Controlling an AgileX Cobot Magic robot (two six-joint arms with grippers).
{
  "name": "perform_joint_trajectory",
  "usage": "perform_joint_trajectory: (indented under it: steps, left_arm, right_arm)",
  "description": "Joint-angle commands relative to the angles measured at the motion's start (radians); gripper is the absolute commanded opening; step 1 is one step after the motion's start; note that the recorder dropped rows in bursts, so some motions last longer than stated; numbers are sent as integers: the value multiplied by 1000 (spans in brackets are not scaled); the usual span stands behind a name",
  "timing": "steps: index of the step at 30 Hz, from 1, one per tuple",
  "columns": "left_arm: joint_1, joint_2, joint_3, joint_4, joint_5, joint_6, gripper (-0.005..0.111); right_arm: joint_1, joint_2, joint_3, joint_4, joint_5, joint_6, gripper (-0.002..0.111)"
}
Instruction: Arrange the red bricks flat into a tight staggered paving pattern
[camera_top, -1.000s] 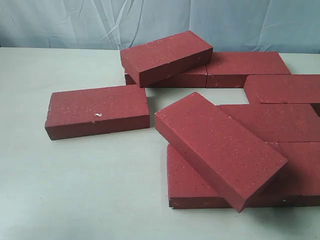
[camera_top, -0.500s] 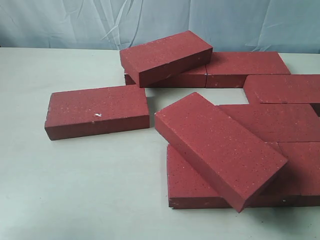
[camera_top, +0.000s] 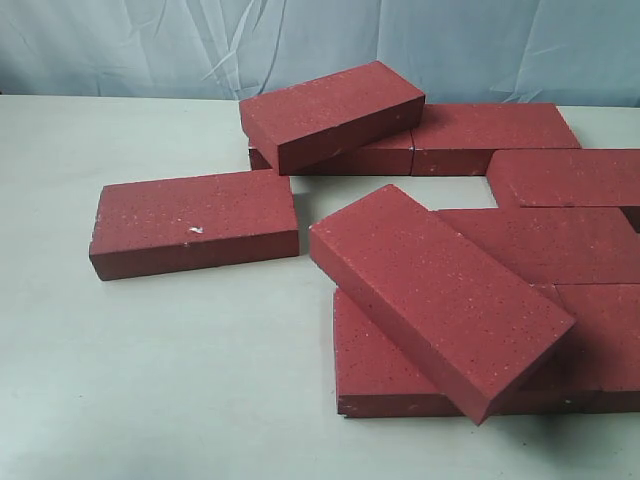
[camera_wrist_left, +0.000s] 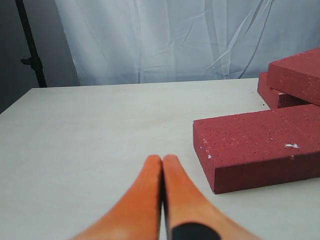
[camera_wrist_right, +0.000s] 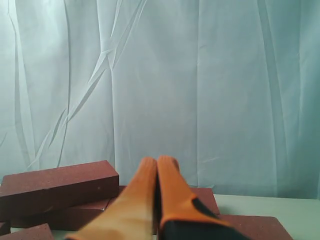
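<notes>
Red bricks (camera_top: 560, 245) are lying scattered on the pale desk (camera_top: 150, 380), filling the exterior view from twelve round to five o'clock. A chipped brick (camera_top: 195, 220) is sitting flat and alone toward nine o'clock, apart from the others, its small white mark facing up. A tilted brick (camera_top: 440, 295) is leaning diagonally across flat ones toward five o'clock. Another, the top brick (camera_top: 332, 112), is resting askew on the back row at twelve o'clock. The left pincer (camera_wrist_left: 162, 161) is pointing across the desk near the chipped brick, its orange fingers (camera_wrist_left: 140, 200) pressing together and gripping nothing. The right pincer (camera_wrist_right: 157, 161) is likewise pressing closed and empty, facing a wrinkled curtain (camera_wrist_right: 225, 90).
</notes>
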Motion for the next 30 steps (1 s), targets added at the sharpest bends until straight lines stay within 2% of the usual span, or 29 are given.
perform_joint_trajectory:
  steps: [1, 7, 17, 23, 30]
  left_arm:
    - [-1, -4, 4, 0, 2, 0, 0]
    - [-1, -4, 4, 0, 2, 0, 0]
    - [-1, -4, 4, 0, 2, 0, 0]
    - [-1, -4, 4, 0, 2, 0, 0]
    - [-1, -4, 4, 0, 2, 0, 0]
  right_arm:
    - [-3, -6, 2, -2, -20, -2, -1]
    - [-3, -6, 2, -2, -14, -2, -1]
    - [-3, -2, -199, -2, 295, -2, -1]
    - [-3, 117, -385, 56, 526, 28, -1]
    - [-3, 192, -476, 56, 411, 28, -1]
